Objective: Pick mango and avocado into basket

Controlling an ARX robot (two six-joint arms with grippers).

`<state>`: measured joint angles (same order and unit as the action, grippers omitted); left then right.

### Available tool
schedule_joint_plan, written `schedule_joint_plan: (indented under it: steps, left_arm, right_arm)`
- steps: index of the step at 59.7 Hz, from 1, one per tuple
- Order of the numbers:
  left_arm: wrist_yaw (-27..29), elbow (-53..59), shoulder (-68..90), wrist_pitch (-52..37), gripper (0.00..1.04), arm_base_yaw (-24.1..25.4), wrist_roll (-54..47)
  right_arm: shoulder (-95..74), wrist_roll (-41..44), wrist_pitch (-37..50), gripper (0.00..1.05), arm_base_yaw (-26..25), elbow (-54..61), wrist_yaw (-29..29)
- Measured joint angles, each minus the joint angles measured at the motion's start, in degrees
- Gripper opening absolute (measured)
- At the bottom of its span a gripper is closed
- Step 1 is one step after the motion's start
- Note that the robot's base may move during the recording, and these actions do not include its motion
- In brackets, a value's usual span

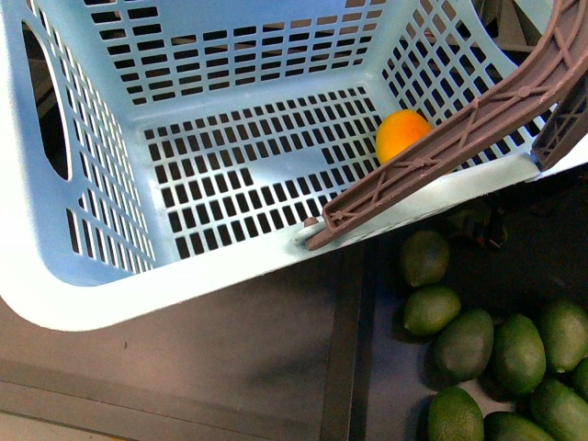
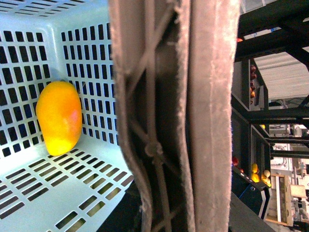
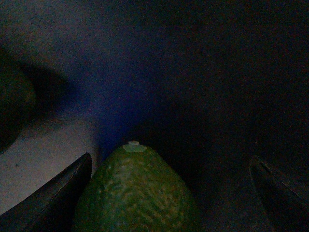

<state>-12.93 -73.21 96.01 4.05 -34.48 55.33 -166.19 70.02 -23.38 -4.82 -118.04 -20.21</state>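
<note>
One of two fruits is in: the mango lies in the basket, and the avocado is not yet gripped.

Inside the basket (image 1: 92, 308), the mango (image 1: 401, 135) is seen on the slotted floor at the far right corner, partly hidden behind the brown handle (image 1: 459, 124). Just outside the basket's near right wall, a heap of green avocados (image 1: 464, 344) is spread. The left hand is shown in no view, so its state cannot be told. In the dim right wrist view the right hand (image 3: 170, 162) is held wide open with nothing gripped. The avocado (image 3: 137, 193) sits between its fingers (image 3: 53, 198), beside one and apart from the other. The avocado pick is judged to be in hand. Next, the hand must be centred and closed, then lifted over the basket's rim.
</note>
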Motion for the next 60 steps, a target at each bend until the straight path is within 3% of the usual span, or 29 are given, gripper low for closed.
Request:
schedule_joint_plan:
  steps: [9, 31, 43, 60]
  left_arm:
    - [0.02, 0.00, 0.00, 0.00, 0.16, 0.00, 0.00]
    - [-0.02, 0.02, 0.00, 0.00, 0.16, 0.00, 0.00]
    - [0.04, 0.02, 0.00, 0.00, 0.16, 0.00, 0.00]
    - [-0.02, 0.00, 0.00, 0.00, 0.16, 0.00, 0.00]
  right_arm:
    - [-1.11, -1.79, -0.52, 0.93, 0.44, -1.51, 0.00]
    - [0.15, -6.12, 3.17, 0.49, 0.11, 2.58, -1.49]
    - [4.35, -9.60, 9.09, 0.47, -0.98, 10.10, -2.34]
    - [20.00, -16.17, 22.47, 0.46, -5.20, 29.14, -6.45]
